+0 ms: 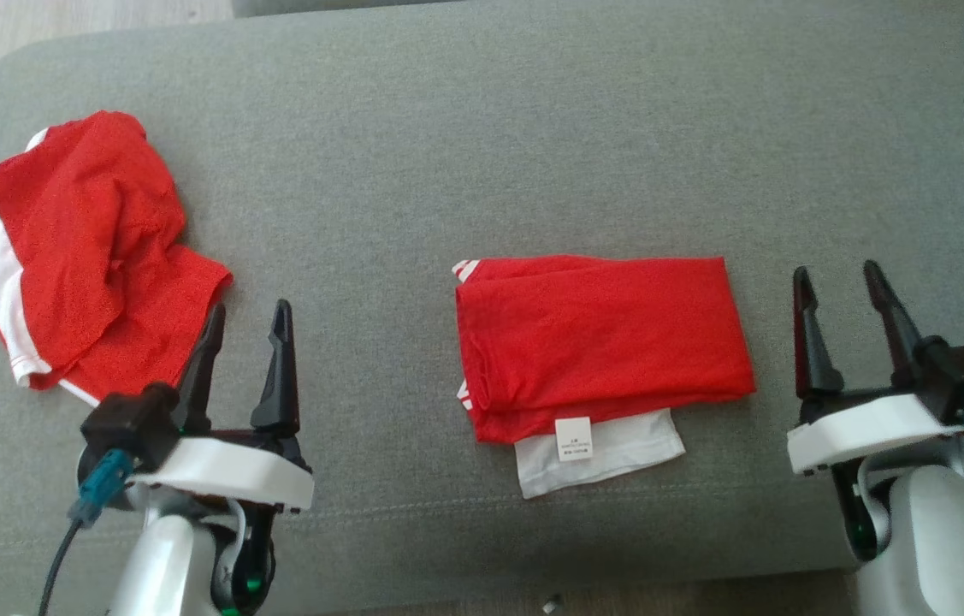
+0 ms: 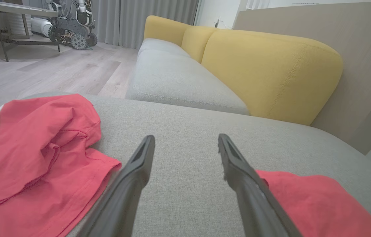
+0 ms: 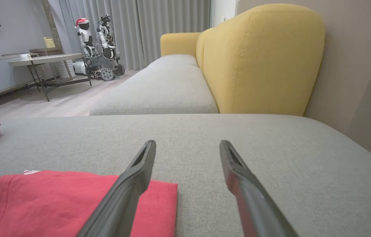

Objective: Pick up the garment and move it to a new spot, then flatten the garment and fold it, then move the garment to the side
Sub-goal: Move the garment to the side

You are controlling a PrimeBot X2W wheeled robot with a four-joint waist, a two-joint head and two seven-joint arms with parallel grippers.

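Head view: left pincer (image 1: 249, 308) and right pincer (image 1: 836, 269) gape wide, empty, flanking the folded garment (image 1: 601, 342).

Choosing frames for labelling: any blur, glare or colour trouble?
Head view: even light, no glare, soft; the label on the folded garment is unreadable. Left wrist view: crumpled garment looks washed-out pink, left fingers blur near the bottom. Right wrist view: right fingers blur likewise, yellow backrest sharp.

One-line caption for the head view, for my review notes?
Open, empty left tool and right tool over a grey cushion; folded red garment between them, crumpled red garment beside the left.
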